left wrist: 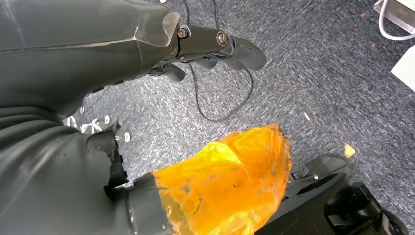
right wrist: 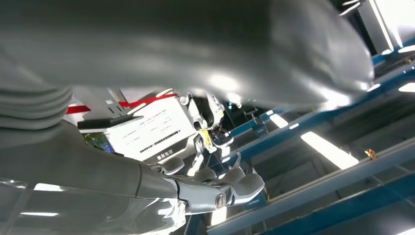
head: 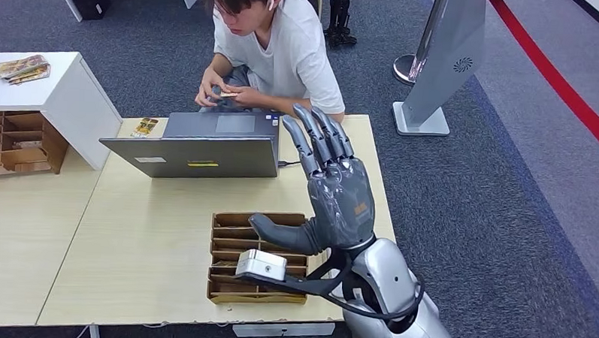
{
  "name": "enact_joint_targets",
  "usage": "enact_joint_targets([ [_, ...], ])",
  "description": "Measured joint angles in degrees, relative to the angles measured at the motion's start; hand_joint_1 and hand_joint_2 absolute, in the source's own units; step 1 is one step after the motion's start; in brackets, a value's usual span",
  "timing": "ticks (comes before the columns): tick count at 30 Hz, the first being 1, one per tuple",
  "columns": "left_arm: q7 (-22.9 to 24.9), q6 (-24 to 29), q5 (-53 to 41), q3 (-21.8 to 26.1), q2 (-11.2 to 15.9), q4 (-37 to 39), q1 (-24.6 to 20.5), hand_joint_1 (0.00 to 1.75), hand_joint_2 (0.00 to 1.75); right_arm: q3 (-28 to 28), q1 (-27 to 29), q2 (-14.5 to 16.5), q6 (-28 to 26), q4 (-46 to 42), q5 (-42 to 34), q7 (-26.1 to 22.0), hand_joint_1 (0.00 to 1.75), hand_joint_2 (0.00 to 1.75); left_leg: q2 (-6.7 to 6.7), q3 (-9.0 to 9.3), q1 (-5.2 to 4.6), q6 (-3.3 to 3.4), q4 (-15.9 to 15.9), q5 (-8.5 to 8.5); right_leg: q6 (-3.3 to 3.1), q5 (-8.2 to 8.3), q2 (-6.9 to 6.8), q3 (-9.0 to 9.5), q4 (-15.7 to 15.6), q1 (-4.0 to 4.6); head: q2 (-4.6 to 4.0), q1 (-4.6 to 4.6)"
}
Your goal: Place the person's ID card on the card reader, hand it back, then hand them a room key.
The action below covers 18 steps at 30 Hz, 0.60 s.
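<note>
Raised closest to the head camera, the right hand (head: 333, 193) stood palm-out, fingers spread, grasping nothing. Beyond its fingertips the person (head: 274, 44) held the ID card (head: 228, 94) in both hands, behind the laptop (head: 196, 146). Below the thumb sat the wrist camera (head: 261, 264) on its bracket, above a cardboard organizer (head: 238, 225).

At the left wrist, the left hand (left wrist: 210, 46) hung over carpet with fingers extended, holding nothing.

At the right wrist, the right hand's fingers (right wrist: 230, 186) showed extended. With the card well apart, a premature closing would likely miss it.
</note>
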Motion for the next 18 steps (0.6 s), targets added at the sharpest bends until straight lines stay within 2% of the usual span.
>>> enact_joint_targets([
  [8, -0.9, 1.5, 1.8, 0.9, 0.1, 0.0, 0.8, 0.0, 0.0, -0.9, 5.9, -1.9, -5.6, -4.8, -5.2, -3.8, 0.0, 0.0, -0.01, -0.01, 0.0, 0.02, 0.0, -0.02, 0.0, -0.01, -0.01, 0.0, 0.0, 0.0, 0.0, 0.0],
  [10, -1.5, 2.2, 2.6, 1.6, 0.2, 0.0, 1.1, 0.0, 0.0, -1.9, 8.6, -2.5, -7.4, -6.3, -9.7, -6.4, 0.0, 0.0, -0.01, -0.01, 0.0, 0.03, 0.0, -0.03, 0.0, -0.01, -0.01, -0.01, 0.0, 0.0, 0.0, 0.0],
  [14, -2.6, 3.7, 4.3, 3.1, 0.2, 0.0, 1.9, 0.0, 0.0, -4.2, 15.3, -3.3, -8.0, -9.3, -25.0, -14.9, 0.0, 0.0, -0.03, -0.04, 0.0, 0.04, 0.0, -0.06, 0.02, -0.04, -0.03, -0.01, -0.1, 0.0, 0.0, 0.01],
  [18, -3.1, 4.3, 5.0, 4.2, 0.2, 0.0, 2.5, 0.0, 0.0, -5.9, 19.9, -3.9, -7.9, -11.1, -29.5, -18.4, 0.0, 0.0, 0.0, -0.04, 0.0, 0.05, 0.0, -0.09, 0.02, -0.04, 0.0, -0.02, -0.1, 0.0, 0.0, -0.01],
])
